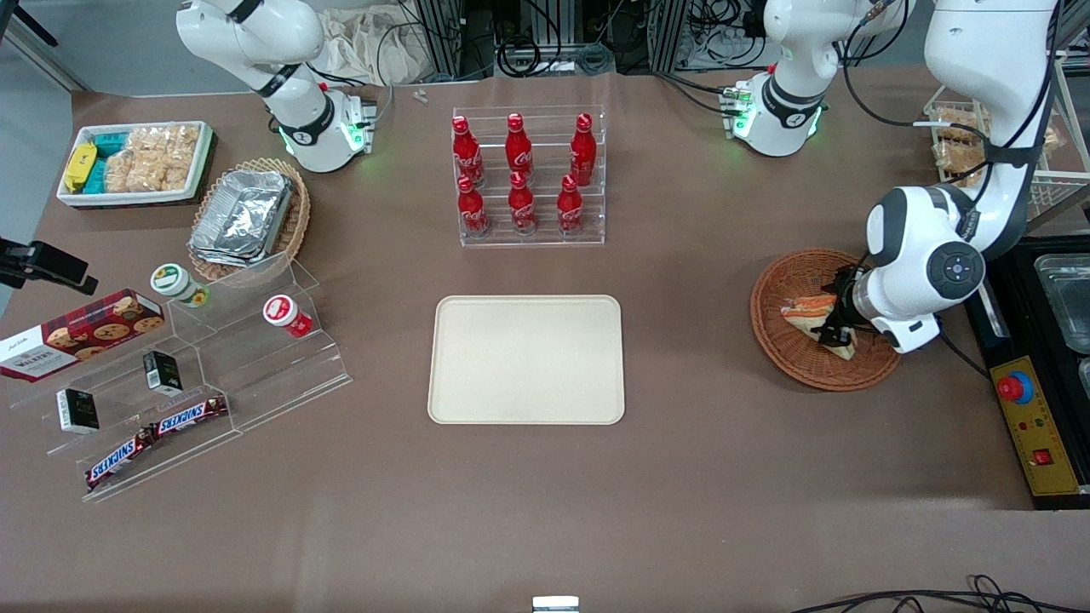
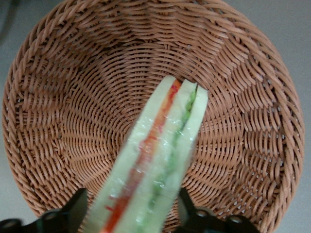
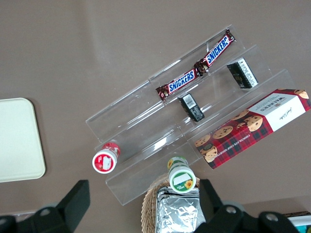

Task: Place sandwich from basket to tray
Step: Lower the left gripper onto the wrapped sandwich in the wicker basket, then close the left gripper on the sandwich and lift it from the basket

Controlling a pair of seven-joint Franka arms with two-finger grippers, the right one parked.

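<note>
The sandwich (image 1: 816,317), a pale wedge with orange and green filling, lies in the round reddish-brown wicker basket (image 1: 788,277) toward the working arm's end of the table. My left gripper (image 1: 839,313) reaches down into the basket and is closing on the sandwich, still mostly open. In the left wrist view the sandwich (image 2: 160,145) runs between the two black fingers (image 2: 77,208), which do not yet press against its sides, with the basket's weave (image 2: 73,97) beneath. The cream-beige tray (image 1: 526,358) lies flat at the table's middle with nothing on it, beside the basket; its corner (image 3: 14,141) shows in the right wrist view.
A clear rack of red cola bottles (image 1: 528,174) stands farther from the front camera than the tray. A black box with a red stop button (image 1: 1015,387) sits beside the basket. Acrylic steps with snacks (image 1: 179,383), a basket of foil trays (image 1: 247,217) and a white snack bin (image 1: 136,162) are toward the parked arm's end.
</note>
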